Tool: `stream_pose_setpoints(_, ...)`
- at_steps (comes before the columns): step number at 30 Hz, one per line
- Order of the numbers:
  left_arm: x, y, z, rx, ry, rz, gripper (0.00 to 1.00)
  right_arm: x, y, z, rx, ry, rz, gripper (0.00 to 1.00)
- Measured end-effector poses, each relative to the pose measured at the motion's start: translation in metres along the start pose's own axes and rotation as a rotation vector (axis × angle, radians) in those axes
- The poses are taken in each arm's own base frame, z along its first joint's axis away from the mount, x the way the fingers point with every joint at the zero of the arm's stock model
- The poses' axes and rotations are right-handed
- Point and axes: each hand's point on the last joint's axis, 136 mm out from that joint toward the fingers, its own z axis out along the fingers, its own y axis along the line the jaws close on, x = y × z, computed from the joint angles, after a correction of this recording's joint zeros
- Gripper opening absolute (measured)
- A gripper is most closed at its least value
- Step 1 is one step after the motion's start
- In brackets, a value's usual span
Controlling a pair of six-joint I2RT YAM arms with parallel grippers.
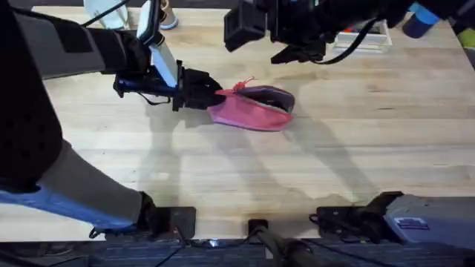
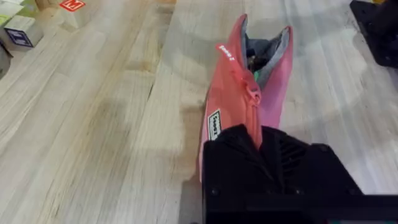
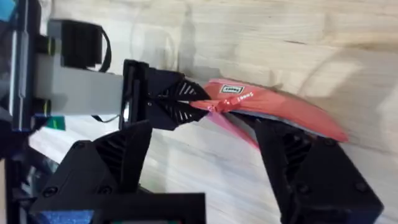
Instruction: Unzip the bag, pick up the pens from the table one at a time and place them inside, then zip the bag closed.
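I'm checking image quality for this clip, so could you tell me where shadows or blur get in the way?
Overhead: soft arm shadows fall across the table below the bag; the right gripper looms dark. Left wrist: the bag's open mouth is sharp, the left gripper blurred. Right wrist: mild softness throughout.

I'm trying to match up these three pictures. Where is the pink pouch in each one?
Overhead: the pink pouch lies on the table just above the centre, open.
Left wrist: it runs up from the bottom centre, mouth gaping at the top.
Right wrist: it stretches from the centre to the right.
Shared landmark: the left gripper clamped on the pouch's end.
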Motion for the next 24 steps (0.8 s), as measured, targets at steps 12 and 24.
stream_pose_setpoints(12, 0.0, 0.0, 0.0, 0.0, 0.0, 0.0, 0.043, 0.004, -0.009, 0.0, 0.05, 0.007, 0.099, 0.996)
stream_pose_setpoints(24, 0.0, 0.0, 0.0, 0.0, 0.0, 0.0, 0.042, 0.029, -0.017, 0.057, 0.123, 0.151, -0.025, 0.995)
